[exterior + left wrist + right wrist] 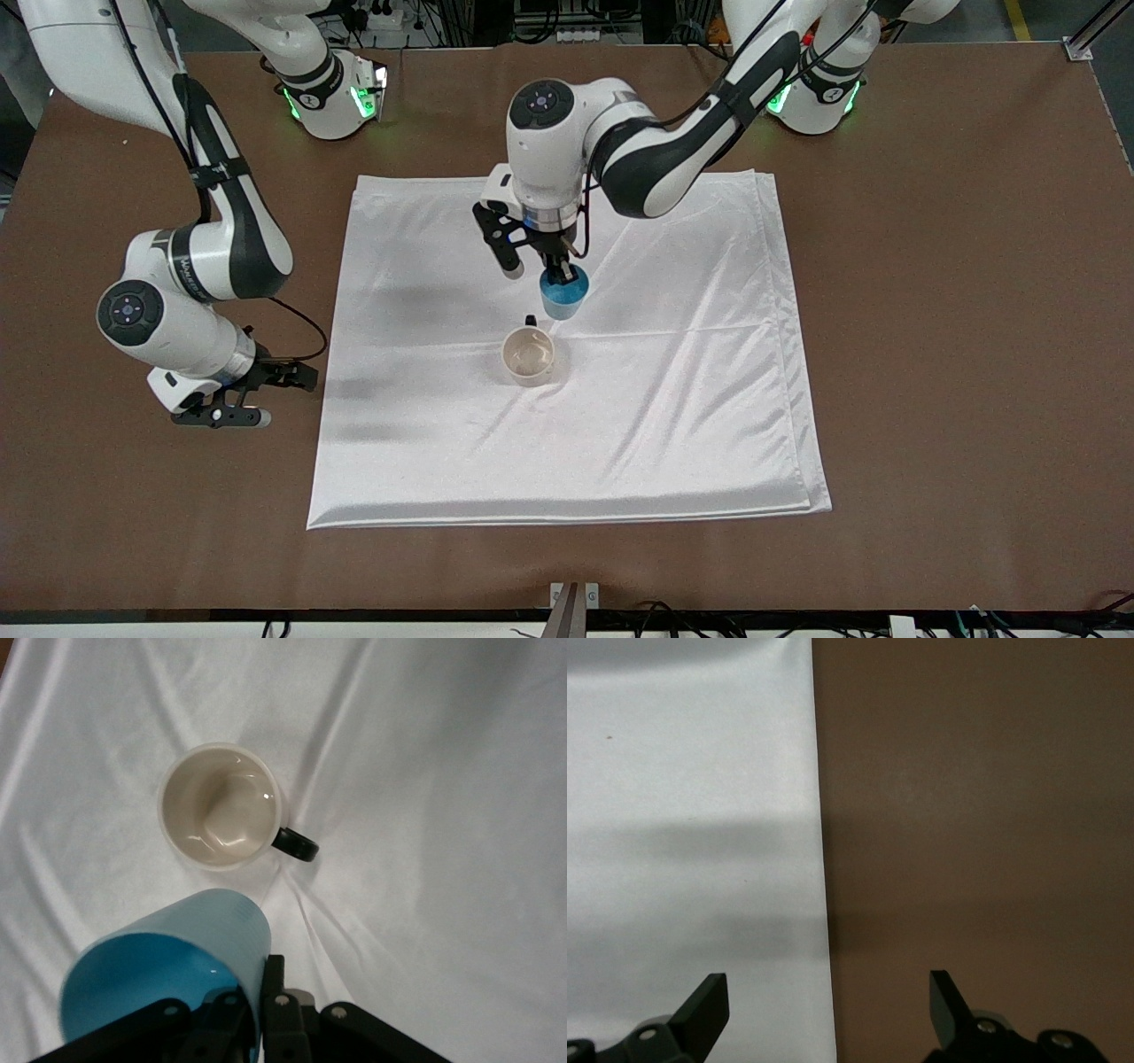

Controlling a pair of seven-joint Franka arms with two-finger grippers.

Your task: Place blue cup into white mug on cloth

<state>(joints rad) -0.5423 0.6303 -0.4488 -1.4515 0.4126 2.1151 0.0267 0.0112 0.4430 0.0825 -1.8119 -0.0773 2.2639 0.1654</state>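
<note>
**Blue cup held above cloth, short of the white mug**

Item: blue cup (564, 293). Gripped by its rim in the clenched left gripper (560, 271), one finger inside the wall and one outside; carried in the air over the cloth (709, 399), at about 1 o'clock from the white mug (529, 355) in the front view.

Item: white mug. Upright on the cloth, empty, black handle (295, 843) pointing away from the front camera.

Item: right gripper (232, 405). Released, fingers spread, moving over the table (974, 354) at the cloth's edge toward the right arm's end.

Risks, judged: the cup was only a little narrower than the mug, so a lowering slightly off centre could catch the rim and tip the mug; the cup looked tilted in the pinch, which could jam it; the slick cloth could let a nudged mug slide.

Views: the left wrist view showed the mug's cream interior and the cup's tilt; the front view alone showed both arms.
</note>
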